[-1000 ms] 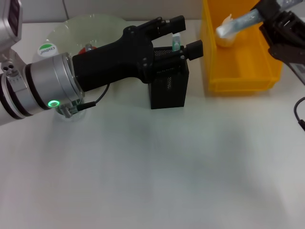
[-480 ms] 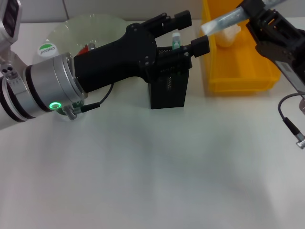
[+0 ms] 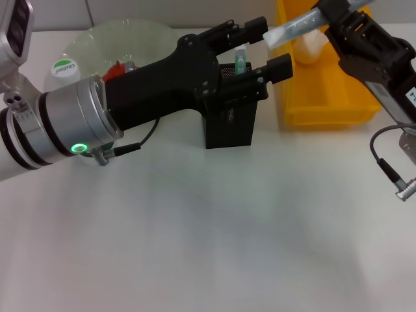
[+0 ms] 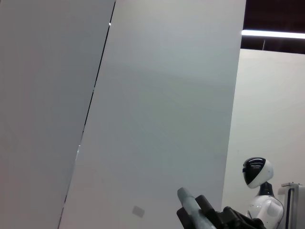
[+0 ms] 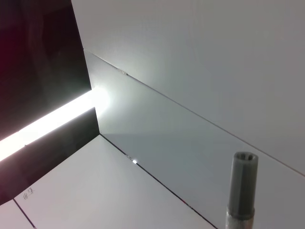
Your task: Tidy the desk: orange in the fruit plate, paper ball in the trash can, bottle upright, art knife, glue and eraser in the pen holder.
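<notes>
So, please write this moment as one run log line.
left gripper: open, above pen holder | right gripper: shut on art knife, beside yellow bin

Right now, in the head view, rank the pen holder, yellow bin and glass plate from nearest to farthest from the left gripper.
1. Pen holder: directly under the left gripper, whose fingers are spread.
2. Yellow bin: just to its right.
3. Glass plate: far left, behind the forearm.

Soft even overhead light on the pale table (image 3: 214,227), faint diffuse shadows, glaring light strip (image 5: 47,124).
</notes>
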